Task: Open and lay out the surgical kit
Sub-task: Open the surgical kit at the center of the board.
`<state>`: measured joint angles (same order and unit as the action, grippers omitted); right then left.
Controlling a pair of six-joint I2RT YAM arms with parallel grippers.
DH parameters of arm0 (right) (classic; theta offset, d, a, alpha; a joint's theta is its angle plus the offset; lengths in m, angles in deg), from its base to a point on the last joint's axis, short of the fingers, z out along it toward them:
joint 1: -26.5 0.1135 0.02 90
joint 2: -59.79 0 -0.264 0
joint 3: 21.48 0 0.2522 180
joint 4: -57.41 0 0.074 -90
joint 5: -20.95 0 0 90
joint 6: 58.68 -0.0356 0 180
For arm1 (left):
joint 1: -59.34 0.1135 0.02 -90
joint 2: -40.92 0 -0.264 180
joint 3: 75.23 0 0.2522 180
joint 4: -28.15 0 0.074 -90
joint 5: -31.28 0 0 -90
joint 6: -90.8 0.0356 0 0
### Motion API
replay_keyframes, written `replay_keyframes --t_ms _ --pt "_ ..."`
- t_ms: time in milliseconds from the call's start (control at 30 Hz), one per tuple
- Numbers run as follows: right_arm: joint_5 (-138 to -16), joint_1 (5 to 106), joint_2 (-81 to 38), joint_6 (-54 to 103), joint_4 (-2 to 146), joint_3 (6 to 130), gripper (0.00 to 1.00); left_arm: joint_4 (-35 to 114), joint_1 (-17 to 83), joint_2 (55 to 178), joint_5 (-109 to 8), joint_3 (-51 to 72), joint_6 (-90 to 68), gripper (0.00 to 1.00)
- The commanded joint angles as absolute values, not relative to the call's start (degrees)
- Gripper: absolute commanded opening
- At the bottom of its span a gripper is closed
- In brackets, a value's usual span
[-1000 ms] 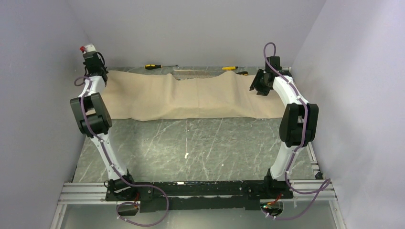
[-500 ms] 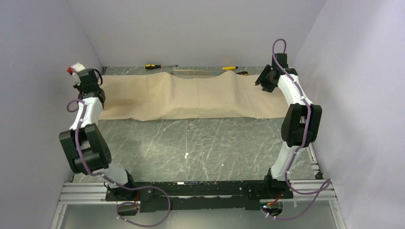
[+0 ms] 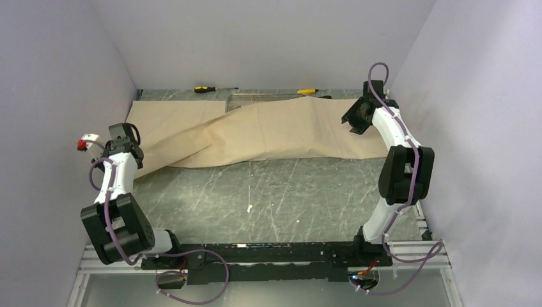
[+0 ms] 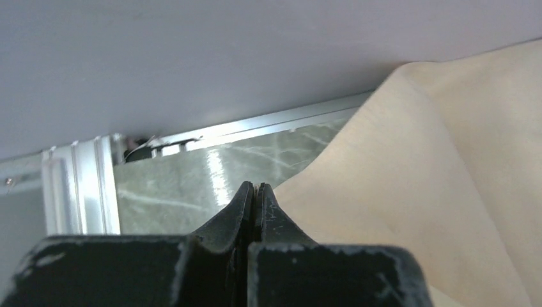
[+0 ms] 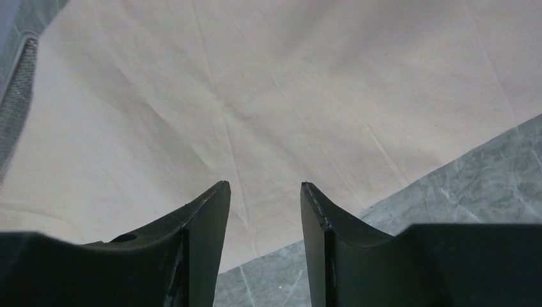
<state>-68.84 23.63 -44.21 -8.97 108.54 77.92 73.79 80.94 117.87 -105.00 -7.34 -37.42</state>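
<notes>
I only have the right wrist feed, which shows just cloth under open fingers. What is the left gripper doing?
Observer: The left gripper is shut, with the cloth edge running into its tip.
Operator: Where is it?
Observer: By the left wall, nearer the arm bases than the right gripper, which is over the cloth's far right end.
Operator: Anything beyond the cloth?
Observer: Two screwdrivers lie along the far edge.
</notes>
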Motion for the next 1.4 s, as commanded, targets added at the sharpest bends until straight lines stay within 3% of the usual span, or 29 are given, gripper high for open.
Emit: replay_keyframes --t_ms 0,267,367,600,833,1000,1367 --pt "-67.0 23.7 -41.3 -11.7 108.2 79.0 0.50 84.4 82.2 114.6 -113.5 -9.9 -53.2 0.00" --pt "-63.9 26.0 -46.9 -8.5 102.0 86.5 0.70 93.1 84.8 112.2 -109.4 -15.1 -69.1 0.00" --pt "-62.1 26.2 -52.0 -6.6 99.5 91.1 0.74 95.3 85.9 112.3 -108.4 -15.1 -71.9 0.00" --pt "-55.3 30.5 -65.1 5.6 98.6 105.4 0.74 97.7 89.0 112.8 -105.2 -14.2 -73.6 0.00" --pt "-57.5 32.0 -72.5 10.7 93.5 113.9 0.75 97.0 92.4 114.0 -100.5 -13.6 -72.3 0.00" --pt "-56.5 33.4 -80.1 11.2 97.5 121.4 0.69 96.1 94.0 115.7 -97.9 -12.6 -71.6 0.00" --pt "-56.1 33.6 -84.8 11.0 99.1 123.8 0.63 95.5 94.9 116.4 -99.0 -12.2 -69.6 0.00"
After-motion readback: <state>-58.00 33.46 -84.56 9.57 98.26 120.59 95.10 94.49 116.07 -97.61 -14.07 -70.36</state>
